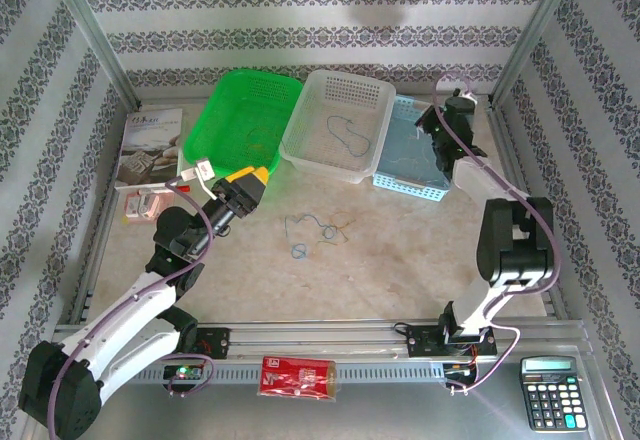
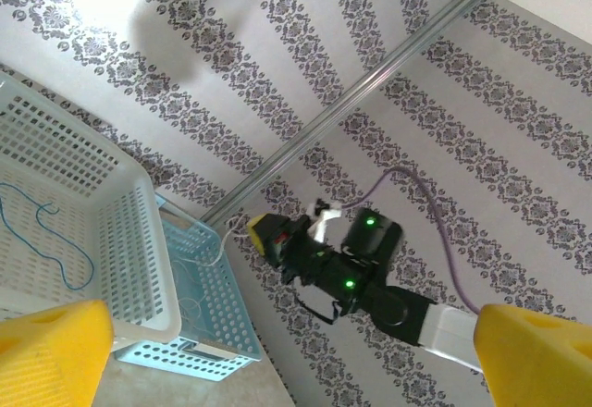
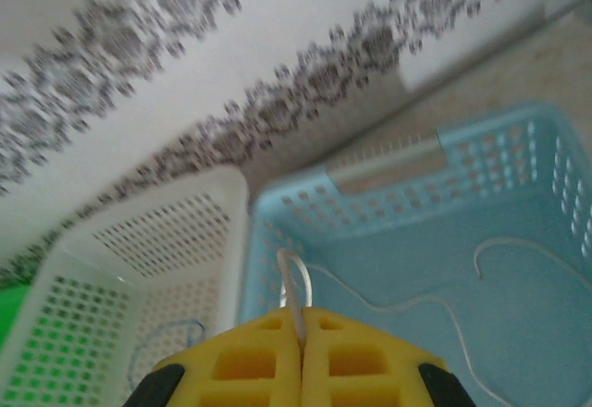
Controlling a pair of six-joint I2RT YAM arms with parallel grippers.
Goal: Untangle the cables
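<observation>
Between the right jaws (pressed together), a white cable (image 3: 288, 282)

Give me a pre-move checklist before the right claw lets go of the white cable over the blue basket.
1. Right claw shut on the white cable: ok.
2. Right claw above the blue basket: ok.
3. White cable's loose length lying inside the blue basket: ok.
4. Left claw open with nothing in it: ok.
5. Blue cable lying in the white basket: ok.
6. Remaining cables on the table pulled apart: cannot tell; a small cluster lies there, too fine to read.
</observation>
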